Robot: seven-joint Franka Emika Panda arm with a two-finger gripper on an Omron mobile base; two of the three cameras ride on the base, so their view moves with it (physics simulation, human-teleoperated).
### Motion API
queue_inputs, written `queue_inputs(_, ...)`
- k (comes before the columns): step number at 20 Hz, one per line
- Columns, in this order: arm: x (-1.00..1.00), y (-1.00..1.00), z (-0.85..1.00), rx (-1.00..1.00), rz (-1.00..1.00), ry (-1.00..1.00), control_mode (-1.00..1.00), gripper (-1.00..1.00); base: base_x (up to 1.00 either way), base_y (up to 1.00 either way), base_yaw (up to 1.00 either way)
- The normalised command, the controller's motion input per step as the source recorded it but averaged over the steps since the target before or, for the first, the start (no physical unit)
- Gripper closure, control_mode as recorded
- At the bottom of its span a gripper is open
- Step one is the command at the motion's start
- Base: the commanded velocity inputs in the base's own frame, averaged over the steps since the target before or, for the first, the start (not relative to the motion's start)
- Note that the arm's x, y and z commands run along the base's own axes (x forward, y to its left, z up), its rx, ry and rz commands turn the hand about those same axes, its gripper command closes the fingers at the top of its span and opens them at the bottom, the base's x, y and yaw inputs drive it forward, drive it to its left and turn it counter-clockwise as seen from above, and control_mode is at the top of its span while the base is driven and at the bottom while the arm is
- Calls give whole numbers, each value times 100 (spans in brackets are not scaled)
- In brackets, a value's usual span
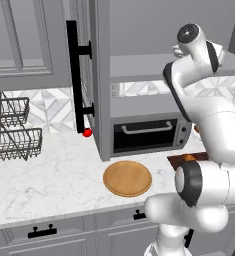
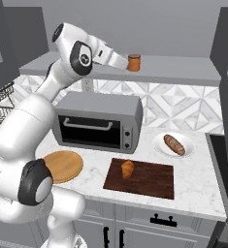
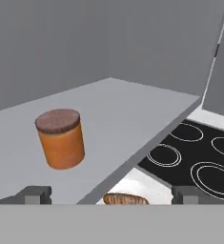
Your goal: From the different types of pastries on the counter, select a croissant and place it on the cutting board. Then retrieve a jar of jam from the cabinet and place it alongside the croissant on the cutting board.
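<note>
Croissant step reads as done: small plump golden-brown ridged croissant point(image 2: 127, 168) lies on the flat dark reddish-brown wooden cutting board point(image 2: 154, 181), toward its left end, board set near the front edge of the white marble-patterned desk point(image 2: 203, 181). The longer, thinner brown loaf-shaped pastry point(image 2: 174, 144) sits apart on a white round plate point(image 2: 159, 145) toward the back right of the desk.

Jam step under way, not complete. Small orange-brown cylindrical jar of jam point(image 3: 61, 138) with darker lid stands upright on the grey cabinet shelf point(image 2: 183, 68), back from its front edge. Two-finger gripper point(image 3: 111, 194) is up at shelf height just beside the jar; jaws released and spread wide, nothing between them. In the hand view the jar sits left of the jaw midline, so alignment probably needs correcting before closing, though depth is hard to judge. Remaining: grasp, carry down, set the jar beside the croissant.

Surroundings: grey panelled cabinet door point(image 1: 91, 75) stands open with long black bar handle point(image 1: 75, 75); grey toaster oven point(image 2: 98, 121) under the shelf; round light tan wooden board point(image 2: 64, 165) at the desk front; black stovetop point(image 3: 199, 157) to the right.
</note>
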Motion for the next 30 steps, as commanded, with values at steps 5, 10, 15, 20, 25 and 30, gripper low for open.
queue_inputs(5, 33, 3, 19, -3, -1, 0, -100, -100, 0, 0, 0)
queue_inputs(10, 53, 14, 62, -9, 0, 3, -100, -100, 0, 0, 0)
queue_inputs(15, 39, -13, 0, 7, 0, 24, -100, -100, 0, 0, 0)
queue_inputs(20, 24, -4, 0, 2, 0, 8, -100, -100, 0, 0, 0)
queue_inputs(25, 20, -8, 0, 1, 0, 2, -100, -100, 0, 0, 0)
queue_inputs(30, 0, -21, -7, 0, 0, 0, -100, -100, 0, 0, 0)
